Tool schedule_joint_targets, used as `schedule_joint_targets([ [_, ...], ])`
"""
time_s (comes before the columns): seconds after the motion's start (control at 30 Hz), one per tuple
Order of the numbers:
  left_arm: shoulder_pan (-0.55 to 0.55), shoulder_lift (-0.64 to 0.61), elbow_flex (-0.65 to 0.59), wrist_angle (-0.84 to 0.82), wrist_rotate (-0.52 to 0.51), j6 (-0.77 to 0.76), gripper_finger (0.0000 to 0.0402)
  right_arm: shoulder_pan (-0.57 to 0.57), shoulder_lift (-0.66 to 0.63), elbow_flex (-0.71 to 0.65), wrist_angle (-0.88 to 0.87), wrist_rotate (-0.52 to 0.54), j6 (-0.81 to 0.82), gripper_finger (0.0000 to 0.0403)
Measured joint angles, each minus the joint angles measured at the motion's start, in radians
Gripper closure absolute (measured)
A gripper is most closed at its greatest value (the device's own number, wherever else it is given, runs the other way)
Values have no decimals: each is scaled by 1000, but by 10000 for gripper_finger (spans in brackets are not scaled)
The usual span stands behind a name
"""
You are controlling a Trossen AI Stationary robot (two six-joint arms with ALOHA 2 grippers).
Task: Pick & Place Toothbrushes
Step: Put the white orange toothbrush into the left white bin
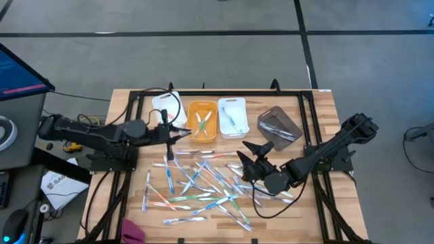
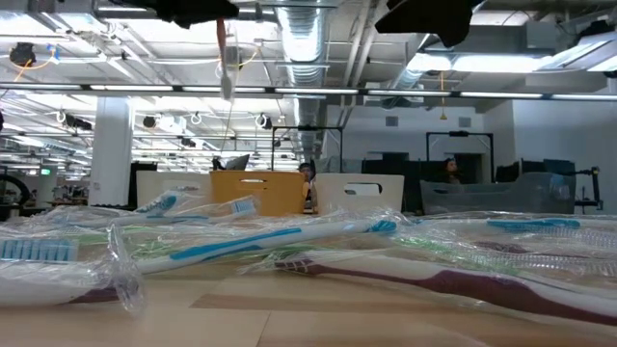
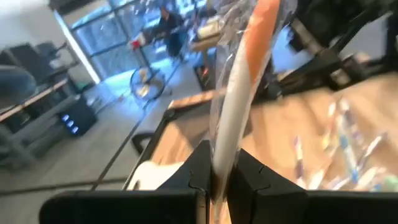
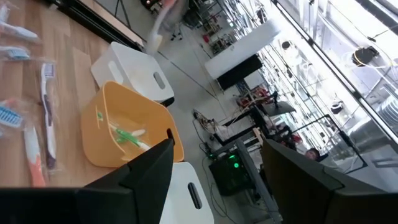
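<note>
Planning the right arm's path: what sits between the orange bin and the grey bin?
A white bin with a toothbrush inside stands between the orange bin and the grey bin, seen from above.

My left gripper (image 3: 219, 180) was clamped on an orange-and-white plastic-wrapped toothbrush (image 3: 242, 81), above the wooden table (image 3: 292, 124).

I see toothbrushes (image 1: 203, 186) scattered flat across worktop, mostly blue-white, clear-wrapped, crisscrossed. One orange-white brush (image 3: 239, 106) clamped upright in left gripper (image 1: 178, 133). Green ones lie in orange bin (image 1: 202, 120).
</note>
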Motion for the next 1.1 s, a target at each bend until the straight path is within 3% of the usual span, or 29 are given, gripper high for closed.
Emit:
schedule_joint_targets([
  [0.37,146,84,217,-331,-5,135,387,-1,0,0,-5,0,0,163],
  [0.6,250,162,327,-544,-66,217,387,-1,0,0,-5,-1,2,163],
  [0.93,335,264,461,-850,-66,351,387,-7,0,0,-8,-5,9,163],
  [1.1,374,285,481,-905,-50,410,387,-19,0,0,-12,-29,23,163],
])
